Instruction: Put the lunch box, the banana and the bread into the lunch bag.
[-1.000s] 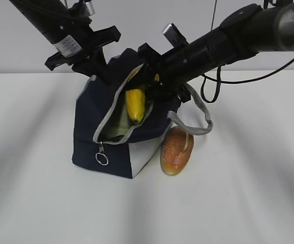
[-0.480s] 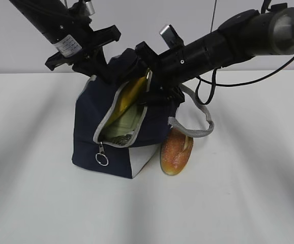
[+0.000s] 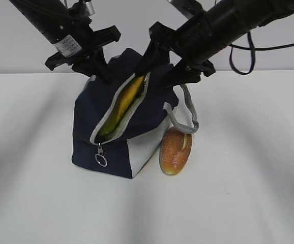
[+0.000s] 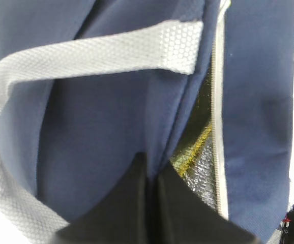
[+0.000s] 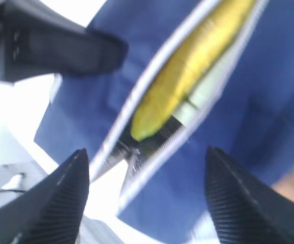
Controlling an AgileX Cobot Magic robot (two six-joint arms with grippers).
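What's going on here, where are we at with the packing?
The left claw is pinching the fabric at the top of the boxy navy-blue lunch bag, holding it up. The right claw hangs open and empty just above the bag's opening. The long yellow banana lies inside the unzipped slot, on top of what looks like a pale green lid. The golden-brown bread roll is outside, on the white table, against the bag.

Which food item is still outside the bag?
The bread: it lies on the table against the bag, while the banana is inside the opening.
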